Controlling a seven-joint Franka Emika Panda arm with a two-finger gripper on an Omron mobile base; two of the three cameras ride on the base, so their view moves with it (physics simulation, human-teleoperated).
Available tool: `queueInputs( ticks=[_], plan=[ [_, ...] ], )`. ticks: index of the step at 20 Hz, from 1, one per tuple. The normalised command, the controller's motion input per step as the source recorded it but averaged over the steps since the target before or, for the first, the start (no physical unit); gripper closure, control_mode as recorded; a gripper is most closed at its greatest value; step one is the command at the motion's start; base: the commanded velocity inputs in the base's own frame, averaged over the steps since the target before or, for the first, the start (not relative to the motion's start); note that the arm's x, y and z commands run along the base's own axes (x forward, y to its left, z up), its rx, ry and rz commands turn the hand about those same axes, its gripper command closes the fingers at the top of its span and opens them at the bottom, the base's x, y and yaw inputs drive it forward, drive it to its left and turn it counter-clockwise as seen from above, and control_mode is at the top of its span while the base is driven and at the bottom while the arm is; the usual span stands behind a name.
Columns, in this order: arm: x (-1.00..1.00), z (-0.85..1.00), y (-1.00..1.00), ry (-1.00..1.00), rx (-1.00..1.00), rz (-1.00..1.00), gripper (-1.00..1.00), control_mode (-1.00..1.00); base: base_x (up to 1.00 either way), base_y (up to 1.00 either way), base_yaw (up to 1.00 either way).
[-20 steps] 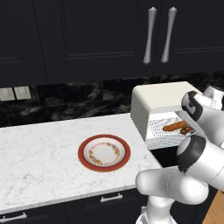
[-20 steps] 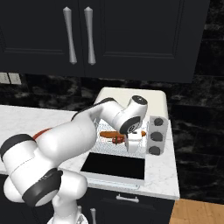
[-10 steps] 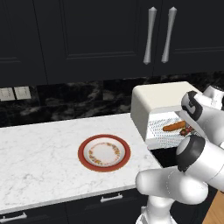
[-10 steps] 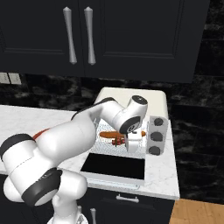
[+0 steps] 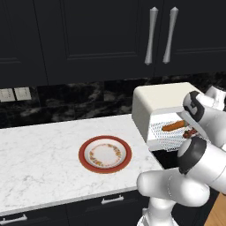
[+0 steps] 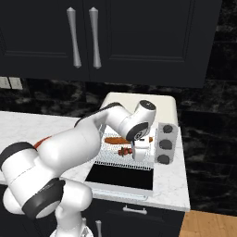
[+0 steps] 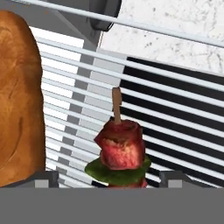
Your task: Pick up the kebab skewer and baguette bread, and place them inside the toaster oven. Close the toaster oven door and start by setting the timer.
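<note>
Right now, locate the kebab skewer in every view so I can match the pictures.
Left base view: the kebab skewer lies at the right edge, on the wire rack, just below the baguette bread.
Right base view: at centre, on the rack, left of the gripper.
Hand view: lower centre, stick tip pointing up, between the finger tips.
Shared landmark: the baguette bread, beside the skewer on the rack of the toaster oven.

Toaster oven (image 5: 155, 107): cream-white casing, pale wire rack (image 7: 144, 109), three grey knobs (image 6: 165, 145). Toaster oven door (image 6: 121, 176): dark glass. Baguette bread (image 7: 19, 100): smooth orange-brown. Kebab skewer (image 7: 120, 151): dark red chunks over a green piece, tan stick tip. Plate (image 5: 105, 154): red rim, white centre, ring of brownish-orange flecks. Surface (image 5: 39, 154): white marble, grey veining. Cabinets (image 5: 88, 35): black, silver handles.
</note>
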Motion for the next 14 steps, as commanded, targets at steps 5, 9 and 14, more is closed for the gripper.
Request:
queueInputs(
  ticks=[5,9,14],
  plan=[
    [-0.28,0.33,-0.10,-0.01,0.00,0.00,-1.00,-1.00,0.00,0.00,0.00],
    [-0.46,0.76,-0.03,-0.05,0.00,0.00,-1.00,-1.00,0.00,0.00,0.00],
    [-0.71,0.71,-0.14,-0.09,0.00,0.10,-1.00,-1.00,0.00,0.00,0.00]
  ],
)
